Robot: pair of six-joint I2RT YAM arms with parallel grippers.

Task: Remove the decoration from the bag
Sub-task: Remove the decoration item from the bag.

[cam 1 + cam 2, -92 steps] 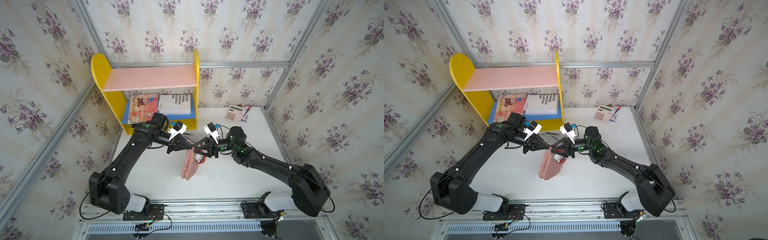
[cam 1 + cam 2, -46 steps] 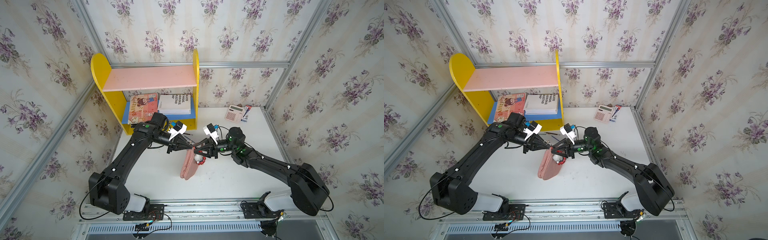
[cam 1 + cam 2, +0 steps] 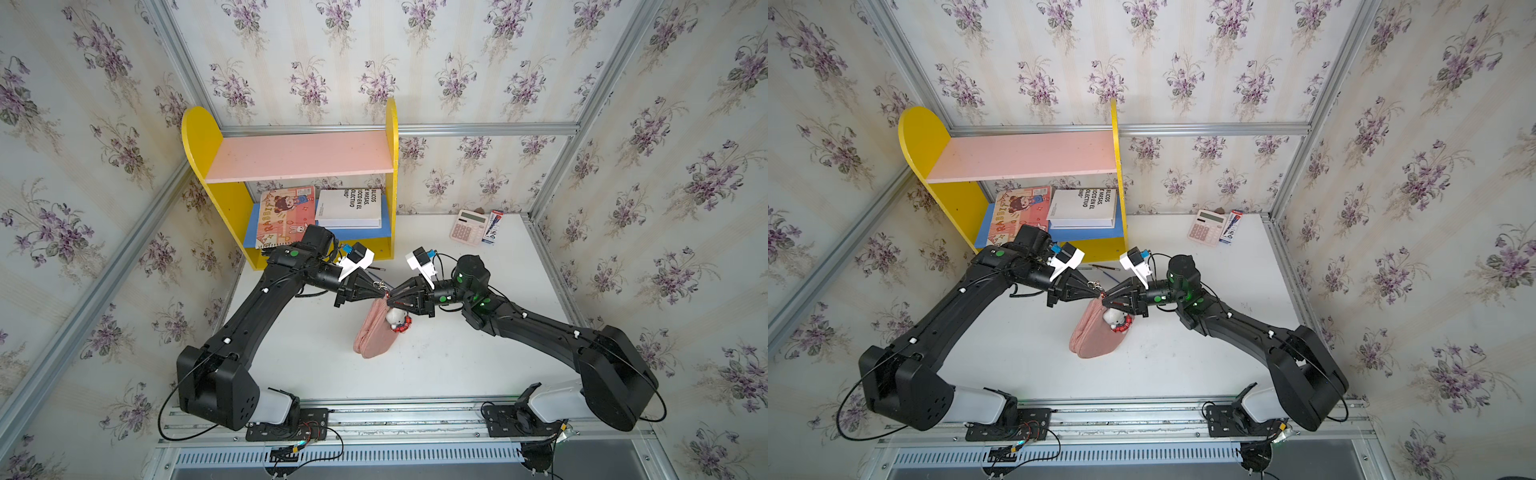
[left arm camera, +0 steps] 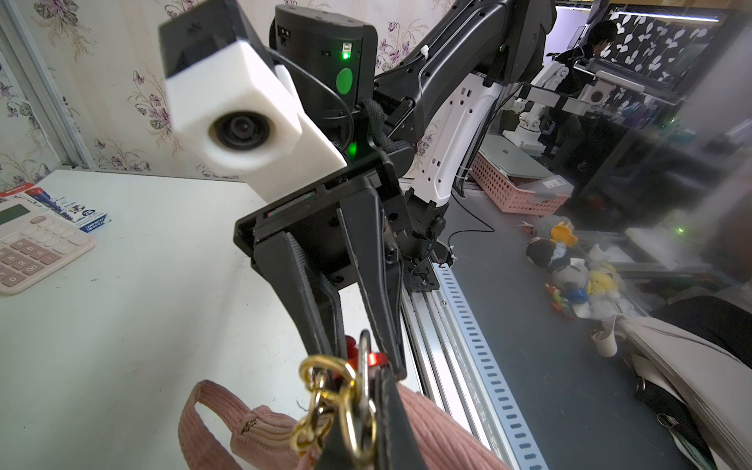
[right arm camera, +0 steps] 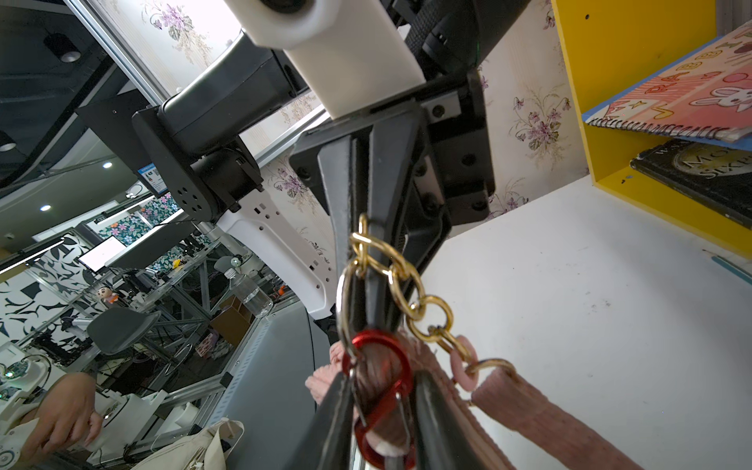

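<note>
The pink bag [image 3: 374, 332] [image 3: 1096, 338] hangs down to the table from its gold chain [image 5: 401, 280]. My left gripper [image 3: 382, 296] [image 4: 366, 431] is shut on the chain's large gold ring [image 5: 344, 301]. The decoration [image 3: 395, 319] [image 3: 1116, 320], a white plush with a red part, dangles against the bag. Its red clasp [image 5: 382, 390] [image 4: 376, 359] hooks into the gold ring. My right gripper [image 3: 389, 300] [image 5: 382, 415] faces the left one tip to tip, with both fingers still part open around the clasp.
A yellow shelf [image 3: 291, 166] with books stands at the back left. A pink calculator [image 3: 468, 226] and a pen box [image 3: 492, 226] lie at the back right. Loose pens [image 3: 1104, 268] rest behind the grippers. The table's front rail [image 3: 374, 415] runs below the bag.
My right gripper's jaws have narrowed around the red clasp. The bag has swung slightly to the left. My left gripper has kept its hold.
</note>
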